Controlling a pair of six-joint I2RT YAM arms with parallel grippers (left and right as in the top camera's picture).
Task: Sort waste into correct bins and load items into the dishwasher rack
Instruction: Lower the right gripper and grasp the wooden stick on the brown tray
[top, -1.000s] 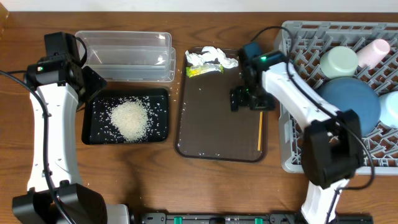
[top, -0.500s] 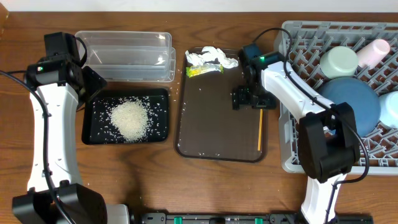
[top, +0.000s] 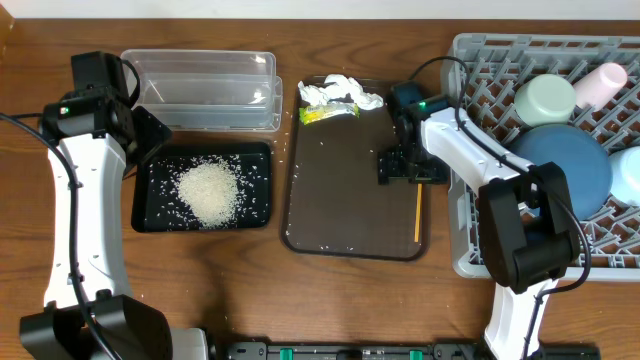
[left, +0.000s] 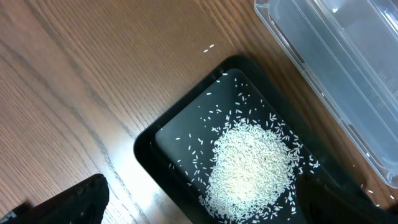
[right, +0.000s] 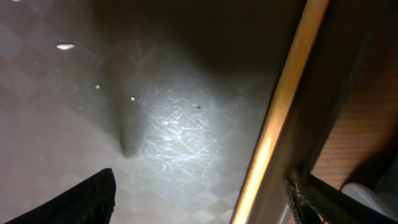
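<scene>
Left jaws hang over the far left corner of the black tray (top: 150, 218), wide open and holding nothing; the fingers (left: 74, 199) show well apart in the wrist view. The rice (top: 208, 192) lies heaped at the middle of that tray, with loose grains scattered round the heap. The clear tub (top: 200, 90) stands just beyond the black tray, on its far side. At mid-bench lies the brown tray (top: 340, 190), a few grains along its near edge. Crumpled tissue (top: 340, 93) sits at its far edge, the wrapper (top: 328, 113) touching the tissue's near side. The stick (top: 417, 215) lies flat along the tray's right edge, pointing near to far. Right jaws are low over the stick's far end, open, not closed on anything; the stick passes between the fingers (right: 81, 199), closer to the other one, contact not determinable. The rack (top: 490, 70) stands at the right, holding a bowl (top: 545, 100), the cup (top: 603, 83), the plate (top: 570, 165) and a second bowl (top: 628, 175) at the right edge.
</scene>
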